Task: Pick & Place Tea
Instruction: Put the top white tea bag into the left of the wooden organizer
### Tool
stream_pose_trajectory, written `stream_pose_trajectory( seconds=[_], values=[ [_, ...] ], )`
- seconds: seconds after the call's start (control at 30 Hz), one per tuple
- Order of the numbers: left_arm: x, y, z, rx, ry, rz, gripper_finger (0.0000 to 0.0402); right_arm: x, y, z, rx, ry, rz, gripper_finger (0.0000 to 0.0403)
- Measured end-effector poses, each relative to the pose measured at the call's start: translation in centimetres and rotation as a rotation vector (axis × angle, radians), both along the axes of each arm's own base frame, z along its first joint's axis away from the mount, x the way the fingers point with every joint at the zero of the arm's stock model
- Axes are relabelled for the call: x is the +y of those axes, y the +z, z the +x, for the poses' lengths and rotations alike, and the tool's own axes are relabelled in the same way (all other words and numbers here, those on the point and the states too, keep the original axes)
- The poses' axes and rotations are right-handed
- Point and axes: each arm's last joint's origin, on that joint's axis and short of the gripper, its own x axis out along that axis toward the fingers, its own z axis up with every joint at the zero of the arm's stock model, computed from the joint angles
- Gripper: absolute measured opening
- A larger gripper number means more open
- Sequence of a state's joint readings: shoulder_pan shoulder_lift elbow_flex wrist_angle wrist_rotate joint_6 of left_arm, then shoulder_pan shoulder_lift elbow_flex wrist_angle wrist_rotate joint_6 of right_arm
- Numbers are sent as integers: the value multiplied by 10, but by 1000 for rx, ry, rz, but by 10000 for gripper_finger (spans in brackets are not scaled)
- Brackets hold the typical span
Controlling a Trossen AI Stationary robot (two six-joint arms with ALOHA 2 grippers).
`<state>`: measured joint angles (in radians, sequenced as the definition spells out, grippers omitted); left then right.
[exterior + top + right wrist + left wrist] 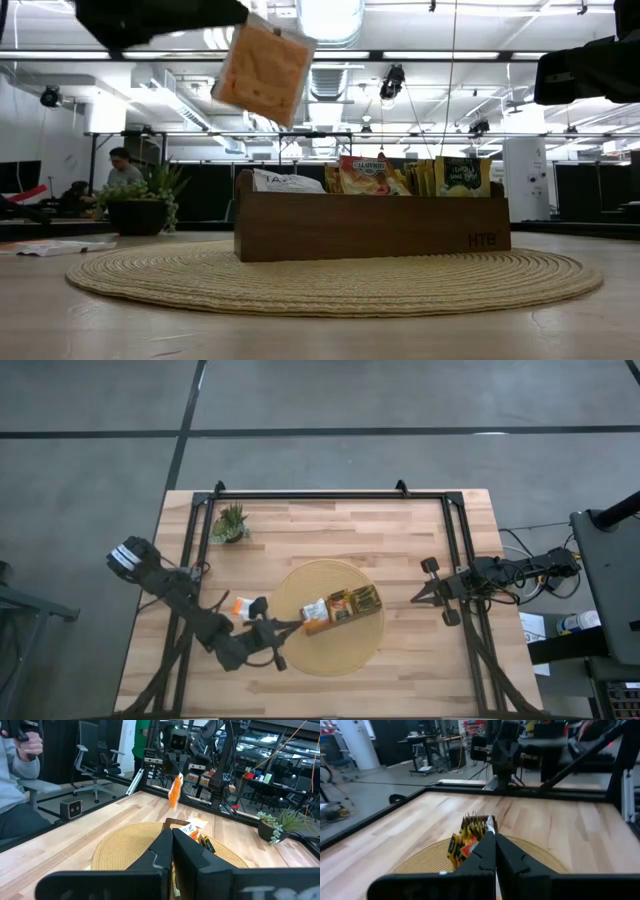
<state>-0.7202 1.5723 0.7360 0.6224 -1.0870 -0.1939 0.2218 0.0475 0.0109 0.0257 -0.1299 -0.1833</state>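
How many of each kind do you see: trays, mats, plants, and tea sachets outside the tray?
Wooden tray: 1
Woven mat: 1
Potted plant: 1
Sachets outside tray: 2 (held sachet in left gripper; loose sachet lying flat)
Total: 5

I'm seeing one orange sachet hanging tilted mid-air; other sachets standing upright, tray's three-o'clock end.

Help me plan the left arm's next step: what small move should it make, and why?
Probably carry it sideways over the tray: the left gripper holds an orange sachet in the air short of the tray's end, where the other sachets stand.
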Motion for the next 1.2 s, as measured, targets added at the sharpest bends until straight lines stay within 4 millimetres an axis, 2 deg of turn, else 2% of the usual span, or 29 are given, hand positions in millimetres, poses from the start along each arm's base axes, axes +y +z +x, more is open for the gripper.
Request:
stream_pose_trajectory(
  seconds=[0.37,0.53,0.73,1.03,1.2],
  values=[
    [29,-17,1,-98,-58,-109,0,0,0,0,0,0,0,9],
    [27,-28,14,-136,-70,-122,0,0,0,0,0,0,0,9],
    [22,-53,30,-175,-56,-108,0,0,0,0,0,0,0,9],
    [22,-56,31,-190,-1,-67,0,0,0,0,0,0,0,9],
    [21,-62,29,-126,28,-57,0,0,0,0,0,0,0,9]
  ],
)
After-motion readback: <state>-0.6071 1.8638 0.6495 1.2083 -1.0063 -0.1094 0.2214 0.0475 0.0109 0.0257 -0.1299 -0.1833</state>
